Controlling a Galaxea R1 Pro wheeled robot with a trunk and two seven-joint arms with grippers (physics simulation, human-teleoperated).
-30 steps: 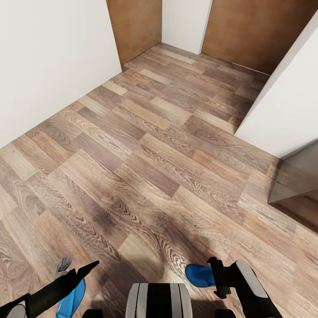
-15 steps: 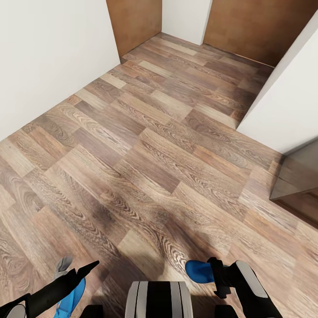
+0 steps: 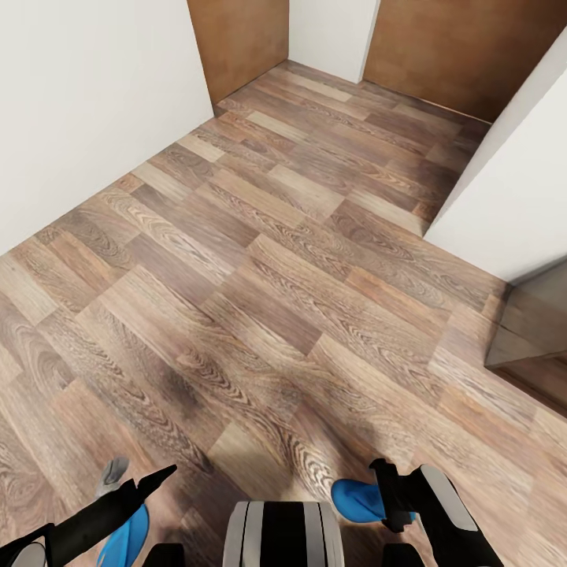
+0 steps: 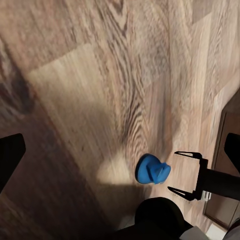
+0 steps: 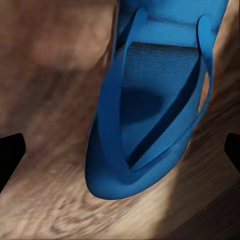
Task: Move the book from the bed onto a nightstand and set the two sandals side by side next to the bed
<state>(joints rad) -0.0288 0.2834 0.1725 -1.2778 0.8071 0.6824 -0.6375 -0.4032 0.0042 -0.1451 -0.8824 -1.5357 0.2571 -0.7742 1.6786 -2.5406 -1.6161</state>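
Wood-plank flooring (image 3: 260, 315) in mixed brown tones filled most of what I saw from the head camera, running between a plain white wall (image 3: 87, 102) on my left and a white wall corner (image 3: 512, 197) on my right. Ahead, two brown wooden panels (image 3: 236, 43) stood either side of a narrow white wall section, and a dark glassy panel edge (image 3: 535, 323) showed at the far right. Low in that view, my left arm's black pincer (image 3: 146, 484) was open and empty, and one bright blue flat flip-flop (image 3: 126, 539) lay on the floor beneath the arm at the lower left. On the other side, my right pincer (image 3: 394, 496) was wide open over the second bright blue flip-flop (image 3: 358, 500), whose rounded end stuck out toward the middle of the view. The right wrist camera looked straight down that sandal (image 5: 150, 115), its thin blue straps arching over the dark textured footbed, the black fingertips at both edges of the picture. The left wrist camera looked across the floor (image 4: 100, 75) to the right arm's open pincer near the blue sandal (image 4: 152, 169) on the planks. My grey and black trunk (image 3: 283, 535) sat between the two arms.
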